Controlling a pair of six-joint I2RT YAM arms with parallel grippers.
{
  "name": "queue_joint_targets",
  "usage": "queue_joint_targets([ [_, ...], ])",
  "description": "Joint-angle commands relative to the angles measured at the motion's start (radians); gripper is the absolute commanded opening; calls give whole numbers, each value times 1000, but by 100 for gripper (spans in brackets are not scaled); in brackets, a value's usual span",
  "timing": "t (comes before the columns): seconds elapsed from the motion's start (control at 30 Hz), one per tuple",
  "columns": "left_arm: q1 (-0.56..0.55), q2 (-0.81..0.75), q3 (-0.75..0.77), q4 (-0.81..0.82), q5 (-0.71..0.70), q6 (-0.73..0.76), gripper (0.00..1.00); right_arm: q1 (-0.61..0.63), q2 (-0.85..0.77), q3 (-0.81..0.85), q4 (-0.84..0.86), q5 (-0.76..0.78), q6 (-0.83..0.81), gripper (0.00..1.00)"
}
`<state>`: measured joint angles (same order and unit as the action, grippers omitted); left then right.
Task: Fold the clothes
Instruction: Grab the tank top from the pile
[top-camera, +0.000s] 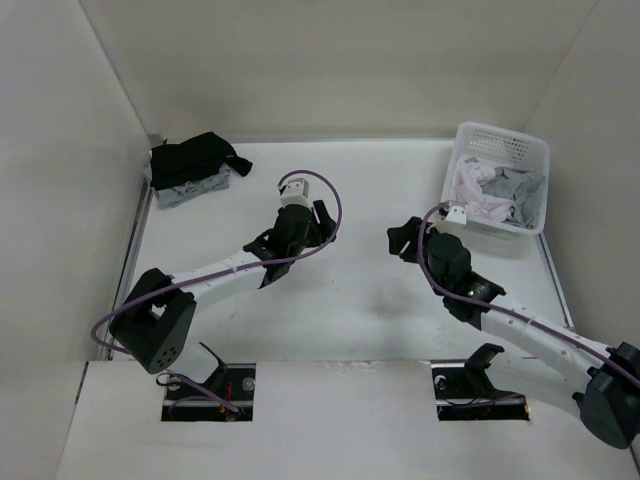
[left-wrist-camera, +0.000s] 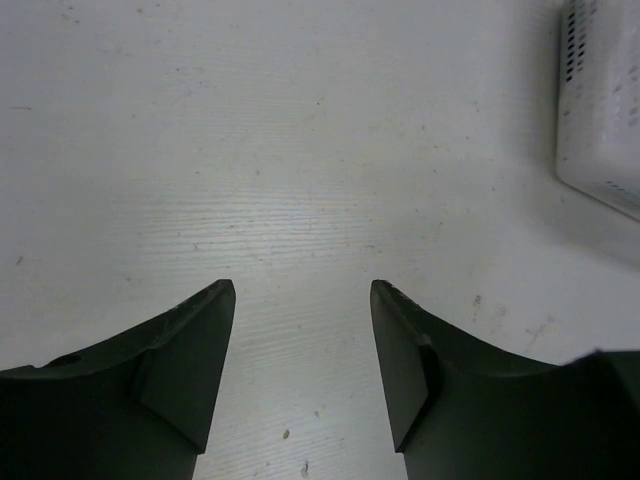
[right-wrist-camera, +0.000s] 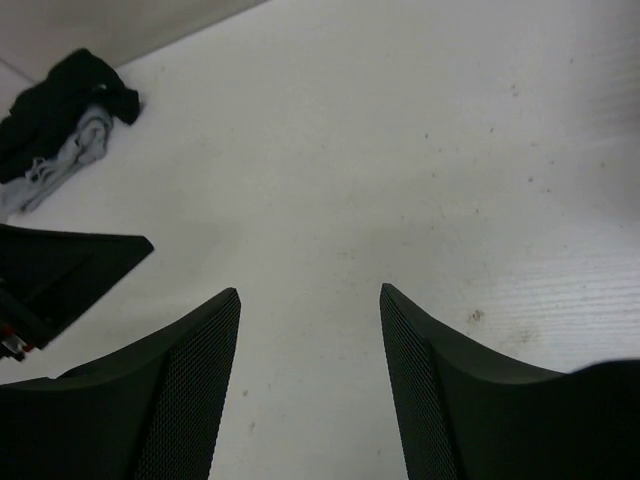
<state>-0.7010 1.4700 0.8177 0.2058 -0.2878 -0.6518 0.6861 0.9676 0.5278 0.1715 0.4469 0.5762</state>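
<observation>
Both wide open, empty — left claw (left-wrist-camera: 300, 290), right claw (right-wrist-camera: 310, 295) — clothes (top-camera: 190, 165) well apart at back-left, more in basket (top-camera: 503, 131).

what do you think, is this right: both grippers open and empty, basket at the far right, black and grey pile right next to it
One slip: the pile is not next to the basket; it lies in the far left corner, as the top view shows. The rest holds: left gripper and right gripper open and empty, basket far right.
</observation>
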Motion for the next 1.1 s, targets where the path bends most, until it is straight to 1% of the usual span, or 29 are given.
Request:
queue_joint_targets([
  [0.0, -1, 6, -15, 130, 71, 1, 59, -20, -3, 81, -12, 13, -15, 53],
  [0.03, -5, 10, -14, 136, 81, 1, 59, -29, 2, 92, -21, 10, -16, 41],
  [0.07, -7, 13, -12, 141, 82, 1, 59, -35, 2, 101, -30, 9, -16, 32],
  [0.1, -10, 16, -11, 144, 82, 1, 59, -43, 0, 107, -39, 9, -16, 28],
  [0.13, -15, 21, -9, 153, 82, 7, 59, -64, -1, 122, -55, 12, -16, 18],
  [0.17, -18, 26, -8, 159, 82, 11, 59, -82, -4, 135, -67, 10, -15, 13],
  [0.27, -33, 33, -6, 185, 84, 17, 59, -128, -6, 164, -87, 10, -16, 8],
  [0.3, -44, 38, -15, 208, 82, 20, 58, -159, 8, 190, -102, 22, -24, 3],
  [0.33, -62, 44, -29, 249, 75, 26, 55, -228, 43, 234, -134, 35, -29, 0],
  [0.4, -90, 52, -51, 309, 78, 47, 48, -320, 94, 305, -190, 38, -18, 0],
  [0.43, -100, 53, -57, 328, 75, 56, 45, -364, 115, 331, -201, 41, -21, 0],
  [0.47, -125, 55, -71, 361, 76, 79, 31, -462, 158, 390, -214, 59, -27, 0],
  [0.5, -133, 56, -75, 372, 79, 87, 25, -495, 170, 408, -211, 65, -29, 0],
  [0.57, -159, 59, -86, 406, 79, 113, 10, -602, 233, 460, -185, 79, -29, 3],
  [0.6, -165, 61, -88, 411, 82, 121, 8, -644, 270, 490, -191, 70, -24, 7],
  [0.63, -177, 61, -86, 409, 84, 133, 8, -683, 311, 515, -193, 56, -19, 14],
  [0.67, -185, 61, -88, 412, 85, 138, 8, -711, 357, 543, -201, 53, -28, 24],
  [0.7, -192, 59, -92, 415, 85, 142, 9, -736, 394, 563, -219, 53, -36, 34],
  [0.73, -199, 61, -95, 417, 85, 146, 12, -762, 417, 570, -240, 58, -38, 43],
  [0.83, -197, 75, -104, 428, 85, 133, 30, -800, 419, 523, -250, 64, -18, 55],
  [0.9, -190, 76, -107, 440, 85, 126, 42, -816, 428, 486, -230, 65, -6, 58],
  [0.97, -186, 78, -111, 449, 85, 124, 45, -831, 454, 480, -231, 64, -1, 58],
  [1.03, -183, 82, -114, 454, 85, 118, 45, -846, 479, 472, -225, 59, 4, 60],
  [1.07, -180, 84, -114, 454, 88, 116, 45, -857, 497, 471, -221, 53, 10, 63],
])
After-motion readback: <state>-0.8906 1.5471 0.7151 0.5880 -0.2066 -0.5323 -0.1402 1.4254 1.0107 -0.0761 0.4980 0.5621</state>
